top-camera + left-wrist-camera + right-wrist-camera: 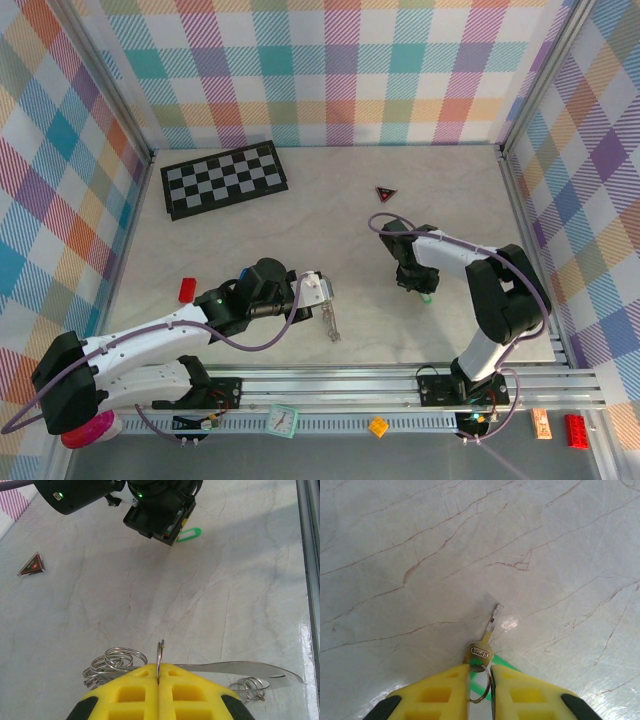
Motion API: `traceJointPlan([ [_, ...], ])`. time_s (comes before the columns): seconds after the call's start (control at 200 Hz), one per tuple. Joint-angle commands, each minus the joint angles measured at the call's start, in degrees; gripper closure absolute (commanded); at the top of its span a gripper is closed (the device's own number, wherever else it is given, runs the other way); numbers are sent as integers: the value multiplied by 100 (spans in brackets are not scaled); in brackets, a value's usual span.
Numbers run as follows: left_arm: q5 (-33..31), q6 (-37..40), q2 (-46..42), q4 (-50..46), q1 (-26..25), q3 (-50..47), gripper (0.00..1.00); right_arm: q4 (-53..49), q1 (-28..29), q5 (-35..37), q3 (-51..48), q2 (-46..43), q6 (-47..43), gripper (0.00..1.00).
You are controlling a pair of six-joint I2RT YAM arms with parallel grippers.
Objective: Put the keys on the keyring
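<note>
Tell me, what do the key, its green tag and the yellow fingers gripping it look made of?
Key: metal, with a brass-coloured head bearing a stamped mark and a paler, shiny blade. Green tag: probably plastic, judging by its bright, uniform colour. Fingers of the right gripper: likely moulded plastic, matte yellow with square recesses.

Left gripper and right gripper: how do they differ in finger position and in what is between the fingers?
The left gripper has its fingers pressed together on the keyring, seen edge-on; the right gripper leaves a narrow gap. The left gripper's load is bare metal rings; the right gripper has the green key at its tips. Both have yellow fingers.
</note>
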Motion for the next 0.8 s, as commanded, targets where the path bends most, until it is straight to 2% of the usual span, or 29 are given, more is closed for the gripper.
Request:
traceJointPlan([
  [0.0,100,66,-100,174,59,161,100,-84,31,-32,90,-113,104,84],
  [0.33,48,101,-114,163,61,150,100,-41,31,-32,46,-168,76,91],
  [0.525,41,119,-114,165,55,150,100,124,28,-195,40,-291,-191,100],
  [0.795,17,126,-137,182,56,99,100,341,31,-524,-36,-361,-534,100],
])
